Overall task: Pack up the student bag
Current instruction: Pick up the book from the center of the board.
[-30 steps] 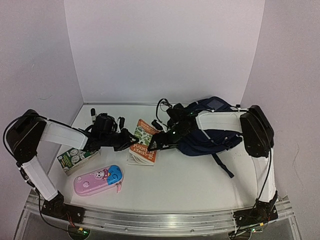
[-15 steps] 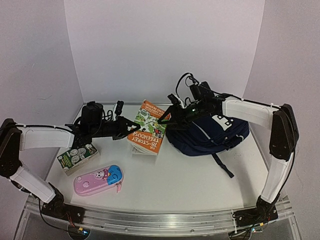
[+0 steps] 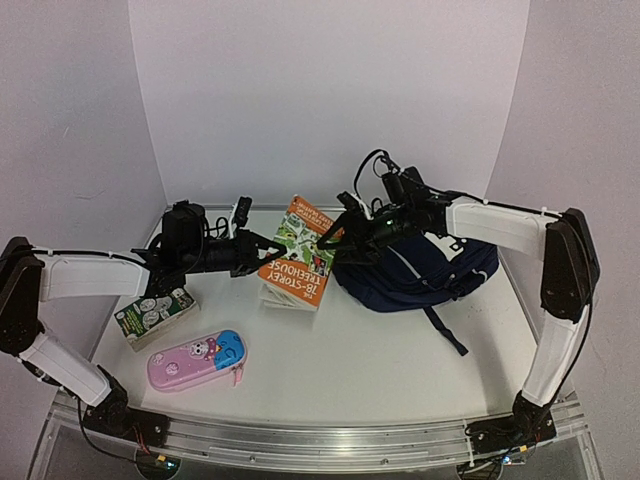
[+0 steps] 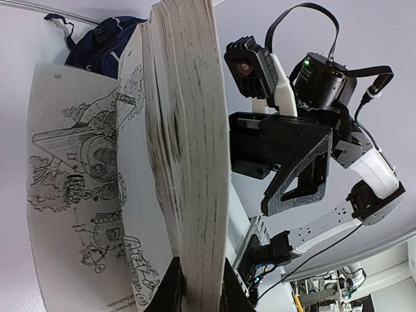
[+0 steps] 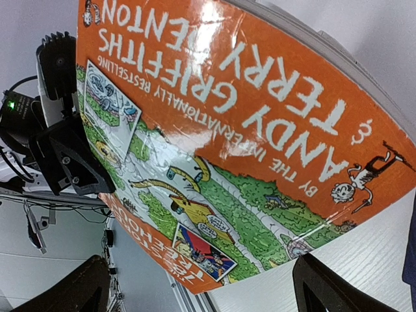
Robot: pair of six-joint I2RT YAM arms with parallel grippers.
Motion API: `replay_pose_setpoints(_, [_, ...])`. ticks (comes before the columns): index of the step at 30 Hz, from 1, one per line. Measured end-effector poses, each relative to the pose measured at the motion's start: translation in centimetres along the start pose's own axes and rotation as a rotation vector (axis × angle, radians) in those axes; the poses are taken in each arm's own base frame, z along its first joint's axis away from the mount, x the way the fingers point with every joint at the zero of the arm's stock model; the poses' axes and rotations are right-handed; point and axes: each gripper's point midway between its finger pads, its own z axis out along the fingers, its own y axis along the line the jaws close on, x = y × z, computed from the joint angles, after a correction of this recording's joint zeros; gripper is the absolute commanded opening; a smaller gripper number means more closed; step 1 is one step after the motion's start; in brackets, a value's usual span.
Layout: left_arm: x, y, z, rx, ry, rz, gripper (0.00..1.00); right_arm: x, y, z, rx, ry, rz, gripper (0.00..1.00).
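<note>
Top external shows one book pinched in left claw, right claw wide, one student bag.

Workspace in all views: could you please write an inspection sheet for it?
Surface: white table, no damage seen.
Job's things: student bag lies at back right; orange book held tilted beside it.
Clutter: pencil case and green carton at front left.
Grippers: left gripper shut on the book; right gripper open, facing its cover.
Cables: black cable loops above the right wrist.
Surroundings: plain white walls.
</note>
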Motion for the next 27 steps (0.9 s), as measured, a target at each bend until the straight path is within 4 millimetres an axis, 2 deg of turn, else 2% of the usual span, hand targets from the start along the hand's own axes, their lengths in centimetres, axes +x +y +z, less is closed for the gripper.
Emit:
replay_pose_setpoints(10, [0.1,-0.8,0.0,0.025,0.004,0.008,0.00,-0.1,-0.3,-0.9,0.004,-0.018,0.005,0.98])
replay_pose_setpoints(17, [0.1,-3.1,0.1,0.109,0.005,0.030,0.00,-0.1,-1.0,-1.4,0.018,-0.030,0.013,0.96])
replay_pose_setpoints(20, [0.3,-3.5,0.4,0.133,0.011,0.023,0.00,-0.1,-0.6,-1.4,-0.001,-0.024,0.012,0.87])
replay_pose_setpoints(22, [0.5,-3.3,0.7,0.141,0.017,0.014,0.00,-0.2,0.0,-1.5,-0.024,-0.024,0.012,0.75])
replay_pose_setpoints(23, [0.7,-3.2,0.9,0.141,0.022,0.010,0.00,-0.2,0.3,-1.6,-0.036,-0.026,0.011,0.66])
replay_pose_setpoints(25, [1.0,-2.8,1.2,0.135,0.031,0.002,0.04,-0.4,1.0,-1.9,-0.057,-0.031,0.010,0.54])
replay_pose_setpoints(27, [0.9,-2.8,1.3,0.132,0.028,-0.002,0.13,-0.5,1.3,-2.3,-0.063,-0.041,0.016,0.41])
